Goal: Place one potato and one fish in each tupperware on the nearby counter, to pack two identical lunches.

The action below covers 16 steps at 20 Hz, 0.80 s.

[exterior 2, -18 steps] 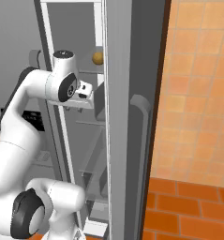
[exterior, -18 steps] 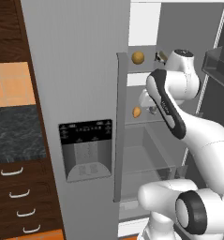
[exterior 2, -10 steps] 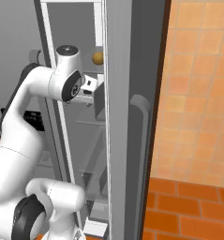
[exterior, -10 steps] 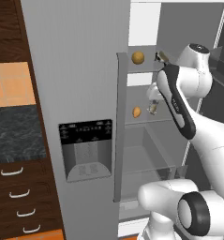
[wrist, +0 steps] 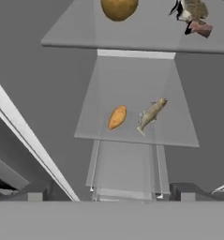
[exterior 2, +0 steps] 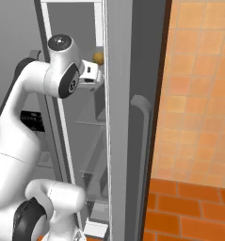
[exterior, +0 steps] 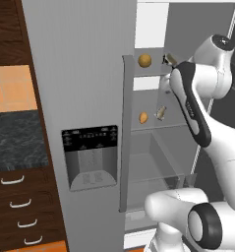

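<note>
Reaching into open fridge [exterior: 89, 74], end effector [exterior: 169, 60] open, empty, at top shelf. Picking stage; next I close on fish [exterior: 145, 60].

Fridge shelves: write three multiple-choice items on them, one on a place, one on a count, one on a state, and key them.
1. Where does the lower fish lie?
A. beside the orange potato on one shelf
B. on the counter
C. in a drawer

2. How many fish are on the shelves?
A. one
B. two
C. four

3. What state is the fridge in?
A. shut
C. open, shelves exposed
B. lying on its side

Key: 1 A, the hand view shows them side by side on the lower shelf. 2 B, a second fish lies on the upper shelf by the round potato. 3 C, both base views look in at the shelves.
</note>
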{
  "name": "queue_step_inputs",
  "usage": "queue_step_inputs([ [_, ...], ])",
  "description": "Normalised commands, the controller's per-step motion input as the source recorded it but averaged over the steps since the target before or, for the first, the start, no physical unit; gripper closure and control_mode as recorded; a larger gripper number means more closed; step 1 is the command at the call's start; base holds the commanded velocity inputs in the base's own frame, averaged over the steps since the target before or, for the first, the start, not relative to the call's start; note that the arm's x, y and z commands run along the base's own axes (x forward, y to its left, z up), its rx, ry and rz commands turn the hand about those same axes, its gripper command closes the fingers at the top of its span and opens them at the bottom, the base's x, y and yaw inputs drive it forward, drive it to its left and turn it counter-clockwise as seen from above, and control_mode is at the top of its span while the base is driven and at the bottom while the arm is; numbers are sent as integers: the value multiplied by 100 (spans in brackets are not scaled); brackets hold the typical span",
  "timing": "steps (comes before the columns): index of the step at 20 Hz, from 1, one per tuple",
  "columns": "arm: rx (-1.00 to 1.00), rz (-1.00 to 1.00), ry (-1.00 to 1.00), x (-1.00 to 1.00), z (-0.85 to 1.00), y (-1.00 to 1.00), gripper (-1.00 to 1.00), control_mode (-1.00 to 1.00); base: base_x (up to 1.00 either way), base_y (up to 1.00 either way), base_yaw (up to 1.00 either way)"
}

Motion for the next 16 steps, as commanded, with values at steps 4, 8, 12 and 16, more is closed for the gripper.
queue_step_inputs([
  [4, -4, 0, -3, 5, 49, -28, -100, -100, 0, 0, 0],
  [8, 10, 2, 6, 12, 5, -49, -100, -100, 0, 0, 0],
  [12, -8, -3, 3, 62, -8, -21, -100, -100, 0, 0, 0],
  [16, -10, -3, 0, 68, 0, -14, -100, -100, 0, 0, 0],
])
